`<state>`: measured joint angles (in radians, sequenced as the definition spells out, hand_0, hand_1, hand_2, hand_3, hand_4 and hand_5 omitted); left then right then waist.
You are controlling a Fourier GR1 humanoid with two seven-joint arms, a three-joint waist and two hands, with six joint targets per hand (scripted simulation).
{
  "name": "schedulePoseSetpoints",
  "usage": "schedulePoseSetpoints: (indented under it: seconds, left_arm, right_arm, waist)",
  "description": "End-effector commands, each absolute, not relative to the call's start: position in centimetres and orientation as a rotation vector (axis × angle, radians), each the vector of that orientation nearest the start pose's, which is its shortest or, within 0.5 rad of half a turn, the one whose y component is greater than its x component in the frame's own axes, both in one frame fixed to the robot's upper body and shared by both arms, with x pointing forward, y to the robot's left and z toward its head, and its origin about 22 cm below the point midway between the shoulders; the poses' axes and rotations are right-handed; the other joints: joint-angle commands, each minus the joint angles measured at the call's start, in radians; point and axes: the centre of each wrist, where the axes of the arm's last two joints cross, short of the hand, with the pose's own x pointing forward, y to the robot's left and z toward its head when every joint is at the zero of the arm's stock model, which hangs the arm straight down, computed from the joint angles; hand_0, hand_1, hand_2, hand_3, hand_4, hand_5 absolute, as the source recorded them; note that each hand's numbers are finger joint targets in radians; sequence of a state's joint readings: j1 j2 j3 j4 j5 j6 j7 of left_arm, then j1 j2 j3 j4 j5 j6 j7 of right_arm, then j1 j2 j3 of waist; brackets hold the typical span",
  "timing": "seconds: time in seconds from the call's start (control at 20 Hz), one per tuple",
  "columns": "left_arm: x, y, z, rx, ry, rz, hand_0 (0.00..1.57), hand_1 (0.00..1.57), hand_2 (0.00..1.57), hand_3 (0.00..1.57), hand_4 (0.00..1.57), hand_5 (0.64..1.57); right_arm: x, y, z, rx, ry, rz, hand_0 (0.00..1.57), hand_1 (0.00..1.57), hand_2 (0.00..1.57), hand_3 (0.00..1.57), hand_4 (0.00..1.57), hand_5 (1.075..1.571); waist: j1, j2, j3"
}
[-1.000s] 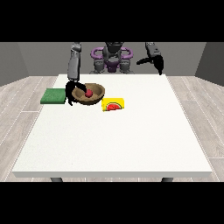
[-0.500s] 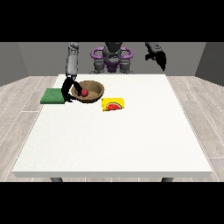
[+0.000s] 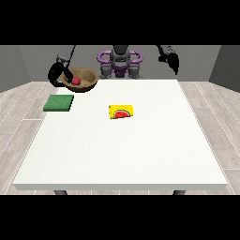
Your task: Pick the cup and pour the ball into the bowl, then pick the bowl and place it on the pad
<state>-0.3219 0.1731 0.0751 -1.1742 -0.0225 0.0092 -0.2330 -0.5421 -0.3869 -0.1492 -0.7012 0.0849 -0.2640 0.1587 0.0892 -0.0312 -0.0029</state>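
At the view's left, above the table's far corner, you have the hand (image 3: 57, 74) curled round the near-left rim of the brown bowl (image 3: 86, 77), pinching it between thumb and fingers and holding it clear of the white table (image 3: 122, 150). The red ball (image 3: 76, 81) sits inside the bowl, just beside that hand's fingers. The bowl tilts a little, its open face turned toward you.

Below that hand and slightly nearer to you, the green pad (image 3: 59, 102) lies flat on the table by its left edge; the bowl hangs above and behind it, not touching it.

Well off to the side of the holding hand, toward the table's middle, a yellow cup with a watermelon picture (image 3: 121, 112) rests on the surface.

At the view's right, the other hand (image 3: 173, 61) hangs raised beyond the table's far edge, holding nothing; you cannot tell how its fingers lie. No cup shows near either hand.
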Motion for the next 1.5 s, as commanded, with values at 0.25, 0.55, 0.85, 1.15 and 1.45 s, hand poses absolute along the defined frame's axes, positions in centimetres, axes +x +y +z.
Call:
schedulePoseSetpoints:
  seconds: [0.25, 0.55, 0.85, 1.15, 1.45]
  left_arm:
    - [31.1, 29.0, -1.8, 0.171, -1.739, -0.095, 0.0, 0.0, 0.0, 0.0, 1.05, 1.435]
    - [32.1, 36.3, 5.2, 0.155, -1.846, -0.077, 0.0, 0.0, 0.0, 0.0, 1.31, 1.525]
    - [30.6, 45.6, 10.6, 0.235, -2.01, 0.035, 0.0, 0.0, 0.0, 0.0, 1.28, 1.571]
    - [28.8, 49.3, 11.6, 0.237, -1.998, 0.02, 0.0, 0.0, 0.0, 0.0, 1.21, 1.563]
    - [28.2, 49.8, 11.7, 0.23, -2.083, 0.022, 0.0, 0.0, 0.0, 0.0, 1.19, 1.558]
  right_arm:
    - [36.6, -35.2, 3.7, -0.563, -1.151, -0.048, 1.57, 1.57, 1.57, 0.73, 0.78, 1.571]
    - [33.3, -42.8, 3.6, -0.669, -1.198, -0.055, 1.57, 1.57, 1.57, 0.0, 0.91, 1.571]
    - [33.1, -45.1, 5.9, -0.708, -1.333, -0.128, 1.57, 1.57, 1.57, 0.0, 0.82, 1.57]
    - [33.0, -44.0, 3.5, -0.695, -1.339, -0.163, 1.57, 1.57, 1.57, 0.0, 0.76, 1.567]
    - [31.1, -49.1, 5.6, -0.802, -1.291, -0.308, 1.22, 1.22, 1.41, 1.3, 0.0, 1.553]
  waist:
    - [-0.068, 0.049, 0.0027]
    - [-0.003, 0.12, 0.0033]
    - [0.015, 0.244, 0.0027]
    - [0.017, 0.247, 0.0033]
    - [0.034, 0.333, 0.004]
